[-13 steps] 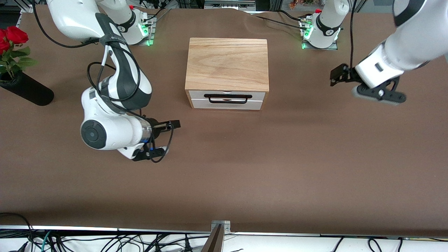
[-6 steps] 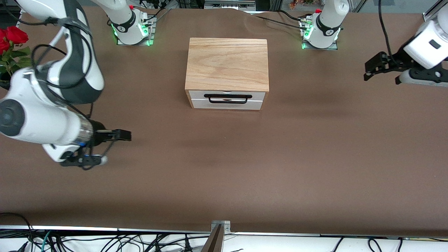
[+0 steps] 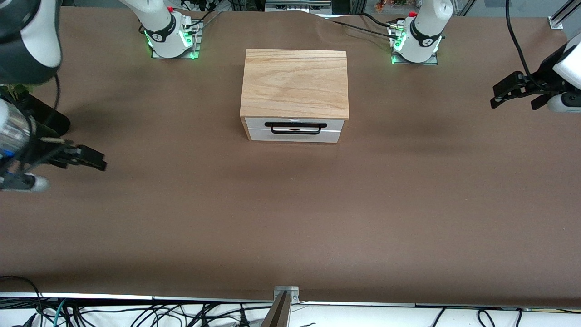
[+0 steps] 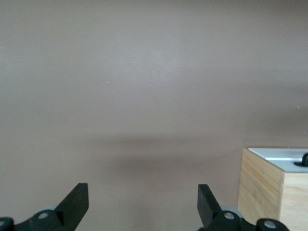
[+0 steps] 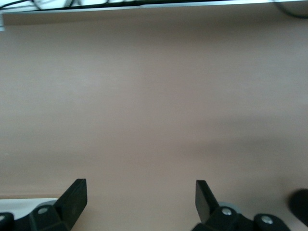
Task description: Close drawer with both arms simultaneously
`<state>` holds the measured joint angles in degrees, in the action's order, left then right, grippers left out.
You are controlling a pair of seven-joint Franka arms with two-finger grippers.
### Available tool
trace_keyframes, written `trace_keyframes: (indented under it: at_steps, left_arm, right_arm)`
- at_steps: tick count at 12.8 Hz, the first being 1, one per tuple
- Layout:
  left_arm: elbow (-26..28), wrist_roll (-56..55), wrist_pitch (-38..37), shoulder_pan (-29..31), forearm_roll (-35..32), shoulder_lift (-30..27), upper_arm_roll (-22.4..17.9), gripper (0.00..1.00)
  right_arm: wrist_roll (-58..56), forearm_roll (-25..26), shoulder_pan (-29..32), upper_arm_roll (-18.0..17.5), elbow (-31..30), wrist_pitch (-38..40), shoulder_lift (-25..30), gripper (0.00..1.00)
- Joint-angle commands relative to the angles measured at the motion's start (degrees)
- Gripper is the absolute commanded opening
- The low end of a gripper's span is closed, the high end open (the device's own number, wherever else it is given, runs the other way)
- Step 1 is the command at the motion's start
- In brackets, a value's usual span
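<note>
The drawer (image 3: 294,129), seemingly shut, looked light and stiff; push its white front, six o'clock of the box (image 3: 295,81). Left gripper (image 3: 515,91) and right gripper (image 3: 84,157) hung open, well apart over the desk (image 3: 290,218).

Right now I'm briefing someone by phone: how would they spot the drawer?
Find the oak-coloured box mid-table between the two arm bases. The drawer is its white front panel, facing the front camera, shut flush. Its wide black wire handle distinguishes it from the plain wooden top.

At the frame's centre we see a box (image 3: 295,81) of pale, matt wood with visible grain on its top. Its drawer (image 3: 294,129) has a smooth white front and a thin black wire handle (image 3: 295,127). The surface (image 3: 290,218) looks like matt brown cloth or paper, slightly rippled at upper centre. We see glossy white arm shells and matt black grippers.
</note>
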<state>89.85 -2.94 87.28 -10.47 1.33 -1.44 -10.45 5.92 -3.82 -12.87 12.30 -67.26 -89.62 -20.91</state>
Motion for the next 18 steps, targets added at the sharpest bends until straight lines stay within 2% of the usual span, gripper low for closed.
trace_keyframes:
  at_steps: [1,3,5,9,11,14,17,18]
  left_arm:
    - [-3.02,-0.75,-1.32,-0.07,-2.04,0.91,-1.24,1.0]
    - [-2.49,-1.45,-2.11,0.36,-2.04,1.09,-1.24,1.0]
    - [-2.14,-1.81,-2.02,0.45,-1.78,1.18,-1.16,1.0]
    - [-1.44,-1.02,-2.9,0.54,-0.37,0.91,-0.37,1.0]
    - [-1.52,-2.32,-1.06,0.54,0.51,1.0,-0.28,1.0]
    - [-0.56,-2.86,1.23,0.98,0.86,1.61,-0.45,1.0]
    - [0.49,-2.86,0.0,0.98,3.93,1.79,0.34,1.0]
    - [0.24,-2.25,0.78,1.42,7.33,1.88,0.34,1.0]
  right_arm:
    - [-0.03,1.8,3.97,-1.83,-8.13,-0.64,6.65,1.0]
    - [0.06,3.72,10.46,-7.96,-12.7,-1.08,10.78,1.0]
    - [0.15,8.2,14.0,-13.16,-13.87,-1.35,12.47,1.0]
    - [-0.2,7.86,14.28,-13.62,-13.78,-0.47,12.73,1.0]
    - [-0.64,7.69,14.28,-13.7,-14.39,0.66,13.09,1.0]
    - [-8.02,5.85,15.41,-13.62,-14.39,1.38,13.0,1.0]
    - [-7.94,5.4,15.25,-13.53,-13.87,1.64,12.12,1.0]
    - [-7.94,5.4,15.33,-13.53,-13.69,1.47,11.77,1.0]
